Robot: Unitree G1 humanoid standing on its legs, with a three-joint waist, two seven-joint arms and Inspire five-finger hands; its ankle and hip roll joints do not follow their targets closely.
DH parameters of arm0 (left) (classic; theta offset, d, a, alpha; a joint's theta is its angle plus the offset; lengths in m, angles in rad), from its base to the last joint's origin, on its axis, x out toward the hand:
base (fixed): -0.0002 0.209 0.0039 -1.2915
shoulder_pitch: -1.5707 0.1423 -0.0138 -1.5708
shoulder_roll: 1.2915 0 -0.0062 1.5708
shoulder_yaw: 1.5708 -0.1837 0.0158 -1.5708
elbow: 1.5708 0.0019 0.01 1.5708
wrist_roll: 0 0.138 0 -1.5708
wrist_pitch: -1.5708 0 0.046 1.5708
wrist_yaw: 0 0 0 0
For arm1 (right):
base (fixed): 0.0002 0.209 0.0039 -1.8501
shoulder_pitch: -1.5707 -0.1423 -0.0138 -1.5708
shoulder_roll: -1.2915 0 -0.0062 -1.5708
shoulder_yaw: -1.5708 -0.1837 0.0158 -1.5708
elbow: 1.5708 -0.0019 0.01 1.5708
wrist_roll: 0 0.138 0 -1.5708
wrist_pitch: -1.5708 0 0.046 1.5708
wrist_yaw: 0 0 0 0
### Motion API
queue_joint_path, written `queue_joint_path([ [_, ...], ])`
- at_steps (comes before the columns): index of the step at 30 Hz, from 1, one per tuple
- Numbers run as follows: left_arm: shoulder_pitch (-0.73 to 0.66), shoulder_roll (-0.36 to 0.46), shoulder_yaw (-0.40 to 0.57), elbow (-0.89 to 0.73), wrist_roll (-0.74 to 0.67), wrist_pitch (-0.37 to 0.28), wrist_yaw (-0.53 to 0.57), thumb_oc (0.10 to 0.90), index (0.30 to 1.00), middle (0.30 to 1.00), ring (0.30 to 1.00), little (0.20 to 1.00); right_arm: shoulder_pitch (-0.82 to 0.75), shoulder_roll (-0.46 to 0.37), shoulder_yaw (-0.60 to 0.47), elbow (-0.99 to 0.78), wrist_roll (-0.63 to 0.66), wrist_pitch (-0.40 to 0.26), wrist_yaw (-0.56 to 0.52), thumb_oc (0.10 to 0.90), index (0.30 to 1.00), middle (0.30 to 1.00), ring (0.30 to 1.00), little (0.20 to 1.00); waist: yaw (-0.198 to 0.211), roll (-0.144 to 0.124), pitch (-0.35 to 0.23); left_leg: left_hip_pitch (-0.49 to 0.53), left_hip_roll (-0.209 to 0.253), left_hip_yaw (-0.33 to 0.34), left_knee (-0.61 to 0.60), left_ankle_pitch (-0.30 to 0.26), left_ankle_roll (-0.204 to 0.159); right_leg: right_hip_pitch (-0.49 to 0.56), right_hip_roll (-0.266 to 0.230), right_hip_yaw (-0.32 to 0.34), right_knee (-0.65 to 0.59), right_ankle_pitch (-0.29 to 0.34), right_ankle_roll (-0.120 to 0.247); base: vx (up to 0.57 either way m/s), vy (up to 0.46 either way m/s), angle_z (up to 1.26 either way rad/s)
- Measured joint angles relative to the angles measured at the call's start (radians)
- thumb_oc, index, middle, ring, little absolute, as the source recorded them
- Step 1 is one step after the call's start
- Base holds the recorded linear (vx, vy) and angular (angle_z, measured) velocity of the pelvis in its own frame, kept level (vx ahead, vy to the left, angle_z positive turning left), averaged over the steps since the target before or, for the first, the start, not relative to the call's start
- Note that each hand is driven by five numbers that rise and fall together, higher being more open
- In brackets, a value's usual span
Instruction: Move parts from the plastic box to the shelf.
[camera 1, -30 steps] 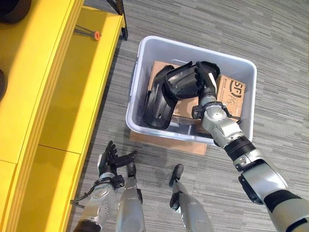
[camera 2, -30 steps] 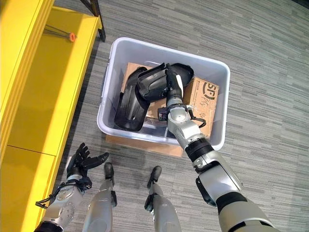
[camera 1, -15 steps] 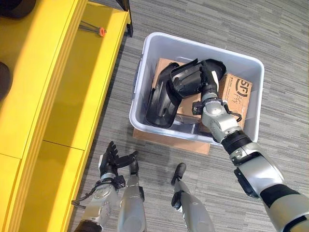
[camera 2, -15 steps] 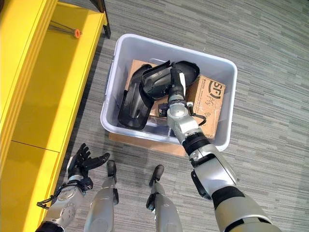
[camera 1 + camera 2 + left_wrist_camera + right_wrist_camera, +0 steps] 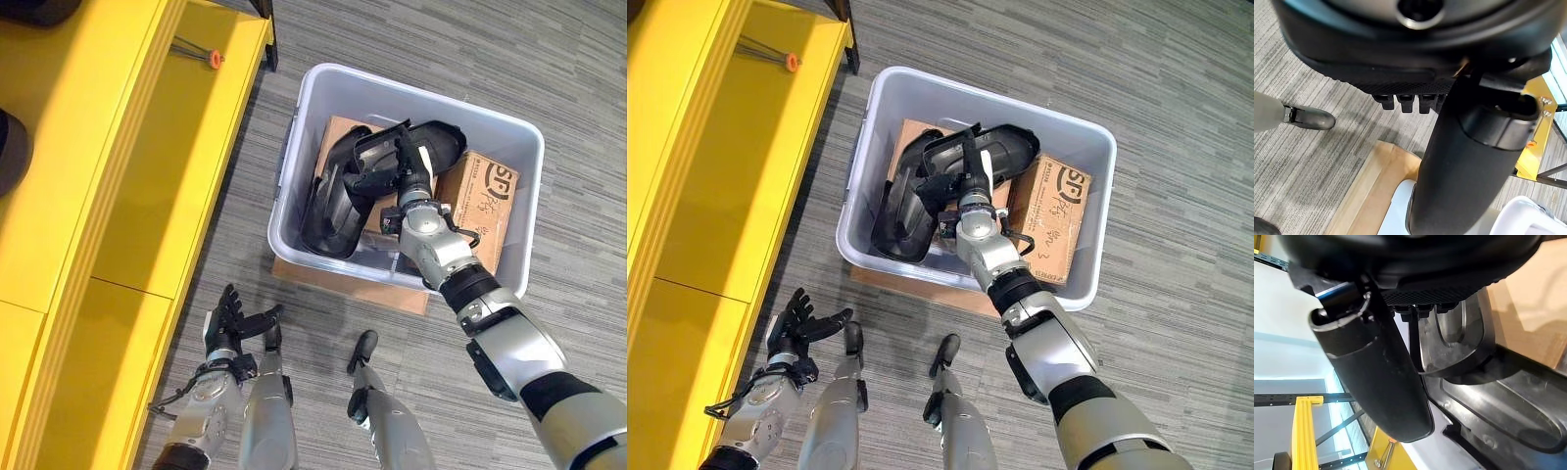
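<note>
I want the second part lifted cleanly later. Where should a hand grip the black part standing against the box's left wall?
Probably its upper rim. The standing black part leans on edge against the plastic box, so coming from above and pinching that thin exposed edge looks easiest; its lower end is wedged.

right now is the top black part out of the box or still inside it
Inside. The upper black part, next to the right robot hand, lies within the walls of the plastic box, above another black part and cardboard.
</note>
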Motion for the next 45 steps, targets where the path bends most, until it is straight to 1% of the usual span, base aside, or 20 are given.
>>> queue_joint_path([
  [3, 0.0, 0.0, -0.001, 0.007, 0.0, 0.0, 0.004, 0.9, 1.0, 1.0, 1.0, 1.0, 0.0, 0.0, 0.0, 0.0, 0.0, 0.0, 0.0, 0.9, 1.0, 1.0, 1.0, 1.0, 0.009, 0.0, 0.0, -0.003, 0.0, -0.003, 0.002, 0.0, 0.0, 0.0, 0.001, -0.003, 0.0, 0.0, 0.0, 0.0, -0.002, 0.03],
  [7, -0.005, 0.0, -0.005, 0.009, 0.0, 0.0, 0.015, 0.9, 1.0, 1.0, 1.0, 1.0, -0.001, 0.0, 0.0, 0.0, -0.001, 0.0, -0.004, 0.9, 1.0, 1.0, 1.0, 1.0, 0.009, 0.001, 0.001, -0.027, 0.0, -0.022, 0.014, 0.0, 0.0, -0.007, 0.001, -0.02, 0.0, -0.001, 0.0, -0.01, 0.01, 0.1],
  [11, -0.007, 0.001, -0.005, 0.011, 0.0, 0.0, 0.018, 0.9, 1.0, 1.0, 1.0, 1.0, -0.002, 0.003, 0.0, 0.0, -0.002, -0.002, -0.005, 0.9, 1.0, 1.0, 1.0, 1.0, 0.012, 0.0, 0.007, -0.035, 0.0, -0.026, 0.018, 0.0, 0.0, -0.012, 0.001, -0.022, 0.0, 0.0, 0.0, 0.0, 0.002, 0.03],
  [15, -0.024, 0.002, -0.01, 0.018, 0.0, -0.019, 0.02, 0.9, 1.0, 1.0, 1.0, 1.0, -0.018, 0.005, -0.001, 0.0, -0.022, -0.003, -0.011, 0.9, 1.0, 1.0, 1.0, 1.0, 0.011, 0.001, 0.041, -0.041, 0.001, -0.027, 0.024, 0.0, 0.0, -0.014, 0.004, -0.022, 0.0, 0.0, -0.001, 0.0, 0.0, 0.0],
  [21, -0.04, 0.001, -0.02, 0.018, 0.0, -0.021, 0.021, 0.9, 1.0, 1.0, 1.0, 1.0, -0.029, 0.005, -0.002, 0.001, -0.053, -0.003, -0.016, 0.9, 1.0, 1.0, 1.0, 1.0, 0.01, 0.002, 0.062, -0.076, 0.003, -0.031, 0.043, -0.004, 0.004, -0.038, 0.004, -0.024, 0.0, 0.002, -0.002, 0.0, 0.0, 0.0],
  [28, -0.049, 0.003, -0.02, 0.018, 0.0, -0.04, 0.04, 0.9, 1.0, 1.0, 1.0, 1.0, -0.051, -0.003, -0.028, 0.002, -0.098, -0.004, -0.041, 0.9, 1.0, 1.0, 1.0, 1.0, 0.01, 0.002, 0.064, -0.147, 0.002, -0.041, 0.082, -0.009, 0.011, -0.101, -0.003, -0.027, 0.034, 0.001, -0.003, 0.0, 0.003, 0.01],
  [33, -0.052, 0.003, -0.022, 0.017, -0.002, -0.047, 0.041, 0.9, 1.0, 1.0, 1.0, 1.0, -0.083, -0.01, -0.029, 0.025, -0.16, -0.005, -0.049, 0.9, 1.0, 1.0, 1.0, 1.0, 0.009, 0.002, 0.065, -0.195, 0.002, -0.049, 0.108, -0.011, 0.014, -0.143, -0.008, -0.027, 0.054, 0.001, -0.003, 0.0, 0.0, 0.0],
  [40, -0.058, 0.003, -0.043, 0.016, -0.005, -0.06, 0.043, 0.9, 1.0, 1.0, 1.0, 1.0, -0.13, -0.013, -0.028, 0.061, -0.199, -0.007, -0.079, 0.9, 1.0, 1.0, 1.0, 1.0, 0.009, 0.002, 0.065, -0.247, 0.001, -0.059, 0.131, -0.015, 0.019, -0.184, -0.015, -0.034, 0.066, 0.001, -0.003, 0.01, 0.005, 0.02],
  [45, -0.067, 0.004, -0.042, 0.015, -0.005, -0.065, 0.046, 0.9, 1.0, 1.0, 1.0, 1.0, -0.153, -0.013, -0.029, 0.081, -0.199, -0.007, -0.095, 0.9, 1.0, 1.0, 1.0, 1.0, 0.008, 0.002, 0.066, -0.272, -0.001, -0.063, 0.143, -0.019, 0.023, -0.205, -0.017, -0.036, 0.074, -0.002, -0.002, 0.04, 0.004, 0.01],
])
